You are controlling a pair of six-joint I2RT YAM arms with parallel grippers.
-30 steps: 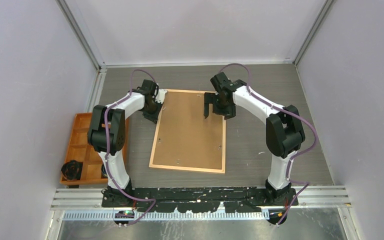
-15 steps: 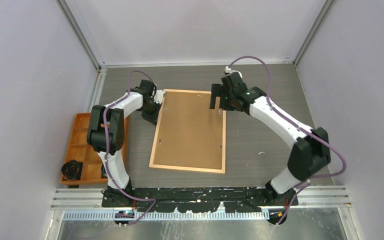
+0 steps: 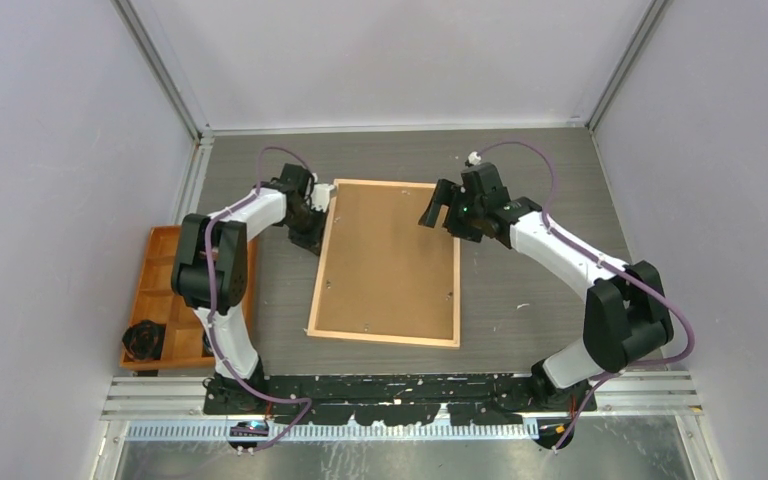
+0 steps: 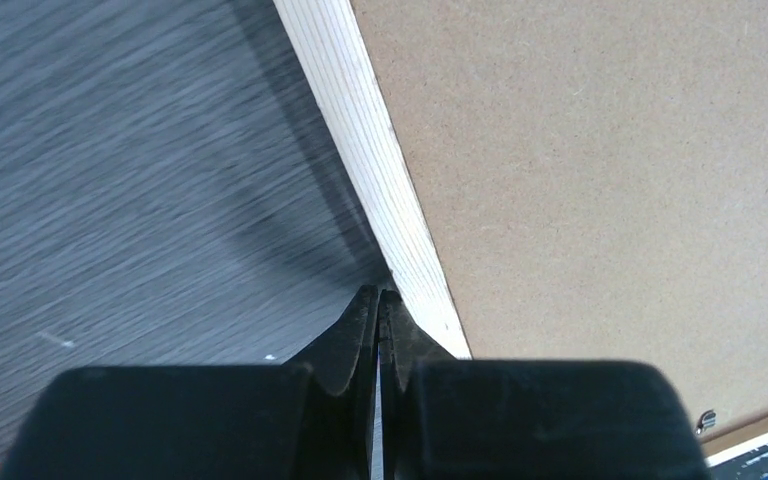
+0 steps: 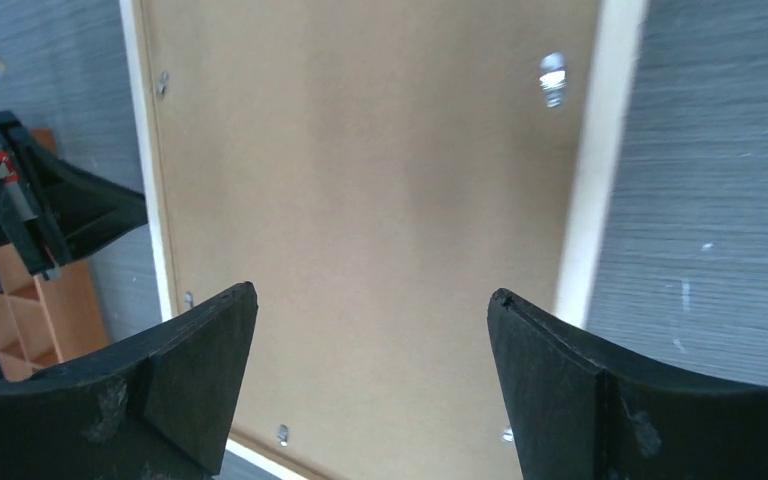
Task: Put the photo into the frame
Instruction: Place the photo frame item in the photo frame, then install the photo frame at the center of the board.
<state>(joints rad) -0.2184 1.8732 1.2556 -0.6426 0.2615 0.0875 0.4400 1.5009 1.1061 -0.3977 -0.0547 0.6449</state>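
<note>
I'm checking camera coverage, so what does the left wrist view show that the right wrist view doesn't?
Only the left wrist view: a close-up showing that the left hand is shut, its tips at the outer edge of the frame. Only the right wrist view: the right hand, open, with the board seen between its fingers, both long sides of the frame, and the orange tray. Both: the left hand, the brown board, pale frame wood and the grey table.
</note>
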